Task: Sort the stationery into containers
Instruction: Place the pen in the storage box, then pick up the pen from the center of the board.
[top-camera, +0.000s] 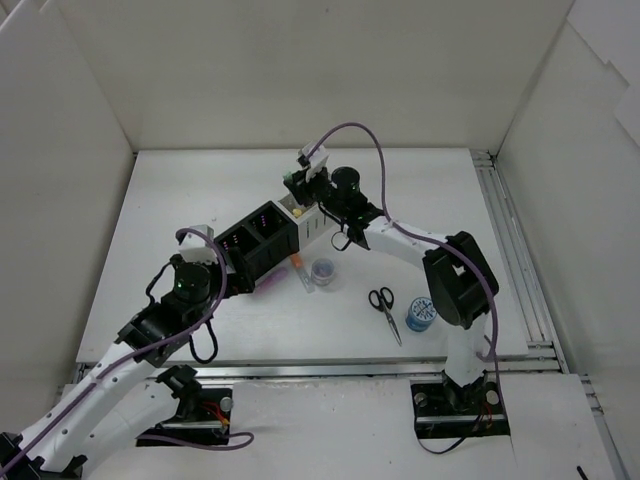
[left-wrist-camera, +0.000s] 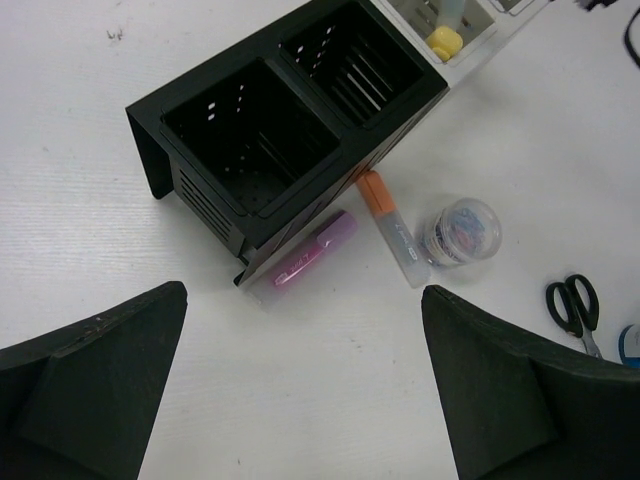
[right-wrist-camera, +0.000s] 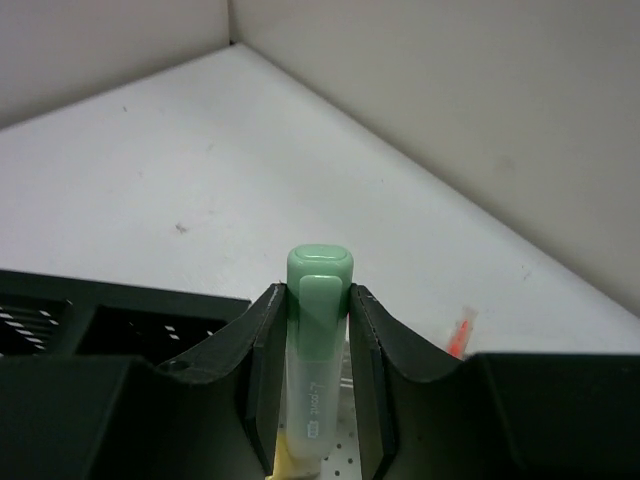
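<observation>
Top view: right gripper hangs over the white mesh organiser compartments. Black-handled scissors, blue tape roll and clear clear-lidded tub lie unsorted.

Left wrist: left gripper spread wide, empty. Pink highlighter and orange-capped marker lie against the empty black compartments. Yellow-capped pen already binned.

Right wrist: jaws clamp a green-capped translucent highlighter, upright. Most sorting remains.

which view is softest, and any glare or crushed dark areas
Right wrist: green-capped highlighter sharp, table behind it soft, the dark fingers gripping it lose detail. Left wrist: crisp, small glints on the clear round tub. Top external: even light, faint shadows, no glare.
</observation>
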